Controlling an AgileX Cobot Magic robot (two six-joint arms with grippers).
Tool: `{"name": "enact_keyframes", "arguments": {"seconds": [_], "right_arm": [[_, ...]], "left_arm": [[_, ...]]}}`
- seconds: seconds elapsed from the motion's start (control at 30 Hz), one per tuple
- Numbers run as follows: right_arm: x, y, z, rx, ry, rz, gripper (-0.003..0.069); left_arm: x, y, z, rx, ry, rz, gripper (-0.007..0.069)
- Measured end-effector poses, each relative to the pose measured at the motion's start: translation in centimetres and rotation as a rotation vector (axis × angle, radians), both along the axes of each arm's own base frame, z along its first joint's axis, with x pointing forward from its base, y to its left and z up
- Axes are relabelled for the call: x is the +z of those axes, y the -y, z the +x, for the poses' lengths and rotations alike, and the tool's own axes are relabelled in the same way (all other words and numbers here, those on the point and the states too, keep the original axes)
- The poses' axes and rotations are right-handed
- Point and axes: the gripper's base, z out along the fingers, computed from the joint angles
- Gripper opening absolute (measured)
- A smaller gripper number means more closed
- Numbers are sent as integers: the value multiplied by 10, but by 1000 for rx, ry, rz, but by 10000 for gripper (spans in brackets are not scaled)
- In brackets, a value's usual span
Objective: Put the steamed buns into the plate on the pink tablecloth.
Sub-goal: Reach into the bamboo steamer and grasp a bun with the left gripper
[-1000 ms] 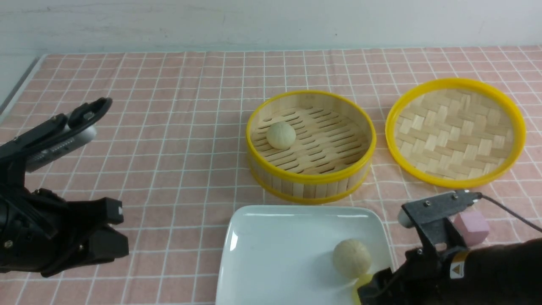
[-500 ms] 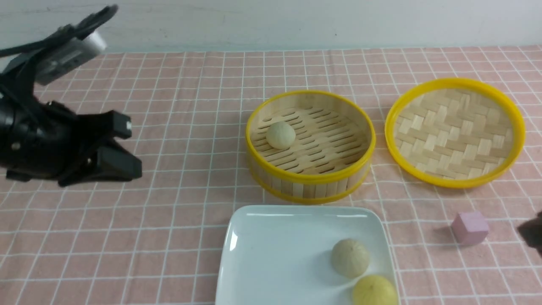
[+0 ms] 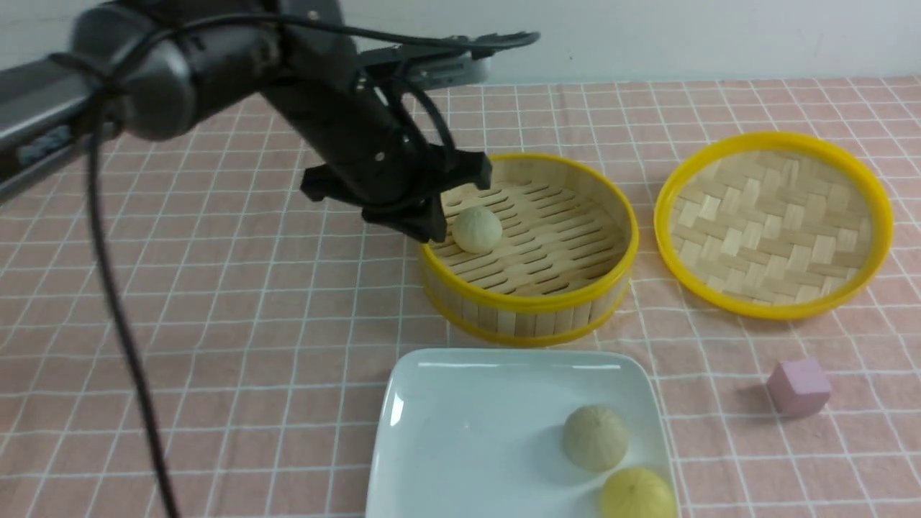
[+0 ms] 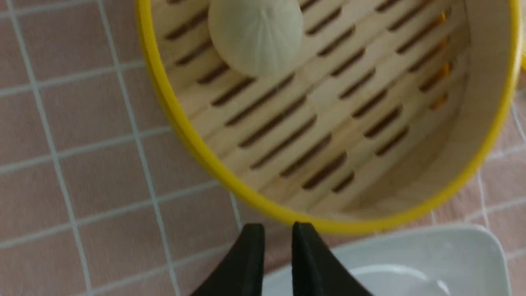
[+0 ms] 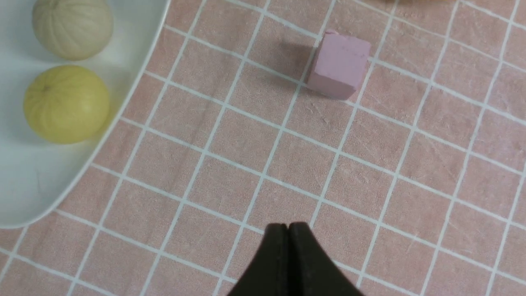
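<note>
The white plate lies on the pink tablecloth and holds a pale cream bun and a lemon yellow bun. Another pale cream bun sits in the bamboo steamer basket. My left gripper hovers just left of that bun, empty, its fingers a narrow gap apart. In the left wrist view the gripper shows above the basket rim, with the bun beyond. My right gripper is shut and empty over the cloth, beside the plate.
A woven bamboo lid lies at the right of the basket. A small pink cube sits on the cloth right of the plate, and also shows in the right wrist view. The left arm's cable hangs down at the left.
My left arm swung from the near left across to the basket's left rim. My right arm pulled back out of the front view, leaving the yellow bun on the plate.
</note>
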Motion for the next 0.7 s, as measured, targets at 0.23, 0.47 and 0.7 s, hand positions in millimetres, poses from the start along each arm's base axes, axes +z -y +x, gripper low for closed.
{"name": "enact_keyframes", "arguments": {"seconds": [0.23, 0.47, 0.7], "right_arm": [[-1, -2, 4, 0, 50, 19, -11], [0, -3, 5, -2, 65, 35, -8], [0, -3, 5, -3, 68, 47, -2]], "left_arm": [[-29, 28, 50, 28, 70, 40, 364], [-70, 36, 67, 35, 63, 50, 353], [-64, 36, 65, 33, 29, 56, 39]]}}
